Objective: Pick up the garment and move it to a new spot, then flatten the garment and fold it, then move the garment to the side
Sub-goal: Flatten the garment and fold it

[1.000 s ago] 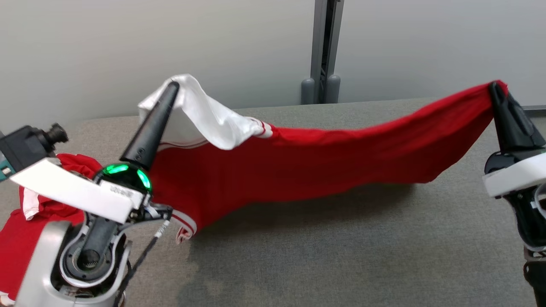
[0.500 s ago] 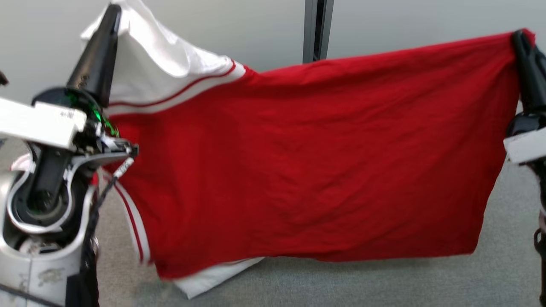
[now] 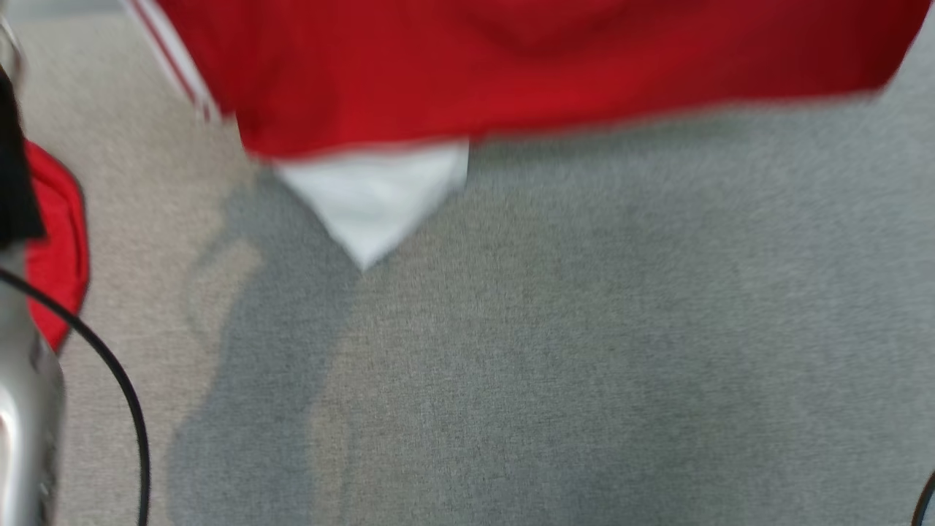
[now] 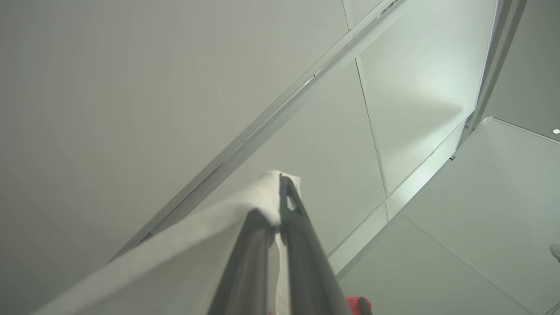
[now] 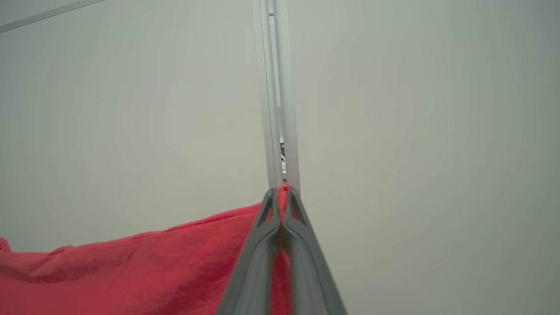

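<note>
The garment [image 3: 540, 66] is red with white trim and hangs in the air across the top of the head view, blurred. A white sleeve corner [image 3: 372, 197] dangles below its red hem above the grey table [image 3: 555, 365]. In the left wrist view my left gripper [image 4: 280, 179] is shut on a white part of the garment [image 4: 183, 258]. In the right wrist view my right gripper [image 5: 282, 190] is shut on a red edge of the garment [image 5: 144, 271], which stretches away to the left. Both grippers point up toward the pale walls.
A second red cloth [image 3: 55, 241] lies at the table's left edge beside my pale left arm [image 3: 18, 409] and a black cable [image 3: 124, 387]. The garment casts a shadow [image 3: 277, 351] on the table. A metal wall post [image 5: 278, 96] stands behind the right gripper.
Both grippers have lifted the garment from sagging on the table to hanging high and spread. The head view has tilted down, so the grippers have left it.
</note>
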You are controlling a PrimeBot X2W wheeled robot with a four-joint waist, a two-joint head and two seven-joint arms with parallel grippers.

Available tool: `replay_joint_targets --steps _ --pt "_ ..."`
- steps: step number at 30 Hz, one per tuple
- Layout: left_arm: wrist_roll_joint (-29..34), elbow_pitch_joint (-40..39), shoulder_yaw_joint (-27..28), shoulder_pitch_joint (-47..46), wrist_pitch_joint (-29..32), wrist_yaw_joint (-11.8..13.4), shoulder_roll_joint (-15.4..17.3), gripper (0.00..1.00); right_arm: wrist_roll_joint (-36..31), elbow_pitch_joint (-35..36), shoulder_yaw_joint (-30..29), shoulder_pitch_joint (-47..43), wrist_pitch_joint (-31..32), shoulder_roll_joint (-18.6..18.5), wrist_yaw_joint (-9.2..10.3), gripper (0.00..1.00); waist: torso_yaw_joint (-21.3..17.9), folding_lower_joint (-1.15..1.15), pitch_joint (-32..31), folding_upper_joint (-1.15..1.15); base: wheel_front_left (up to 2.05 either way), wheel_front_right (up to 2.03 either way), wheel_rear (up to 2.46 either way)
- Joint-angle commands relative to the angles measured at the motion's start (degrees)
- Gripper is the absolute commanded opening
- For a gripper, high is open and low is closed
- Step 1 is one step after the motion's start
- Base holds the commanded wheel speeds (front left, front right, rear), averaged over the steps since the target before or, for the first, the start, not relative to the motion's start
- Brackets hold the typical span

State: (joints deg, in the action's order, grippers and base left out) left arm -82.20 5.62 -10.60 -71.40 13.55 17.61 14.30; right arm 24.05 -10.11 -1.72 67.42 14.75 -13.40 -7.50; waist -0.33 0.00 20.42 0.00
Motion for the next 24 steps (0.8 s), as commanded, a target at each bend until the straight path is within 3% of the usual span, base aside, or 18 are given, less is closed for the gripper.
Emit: replay_joint_targets --steps 1,7,14,24 --pt "1.57 2.97 -0.10 -5.22 -1.37 -1.94 -0.04 0.00 -1.04 -2.74 0.50 4.14 -2.45 -0.17 0.02 0.00 0.36 0.00 8.49 0.00 0.00 0.00 0.00" --pt "6.67 16.58 0.31 -20.62 -10.92 -11.18 -2.59 0.00 -5.23 -15.44 1.05 18.18 -17.39 0.01 0.02 0.00 1.39 0.00 13.25 0.00 0.00 0.00 0.00" --pt "10.27 28.09 -3.20 -22.70 -14.57 -19.30 -4.56 0.00 -2.81 -28.01 7.19 19.95 -26.08 -0.52 0.02 0.00 3.78 0.00 17.19 0.00 0.00 0.00 0.00" --pt "15.05 37.28 -11.91 -12.78 -14.18 -24.74 -4.94 0.00 3.96 -38.41 16.90 10.88 -29.57 -1.81 0.02 0.00 5.94 0.00 18.60 0.00 0.00 0.00 0.00"
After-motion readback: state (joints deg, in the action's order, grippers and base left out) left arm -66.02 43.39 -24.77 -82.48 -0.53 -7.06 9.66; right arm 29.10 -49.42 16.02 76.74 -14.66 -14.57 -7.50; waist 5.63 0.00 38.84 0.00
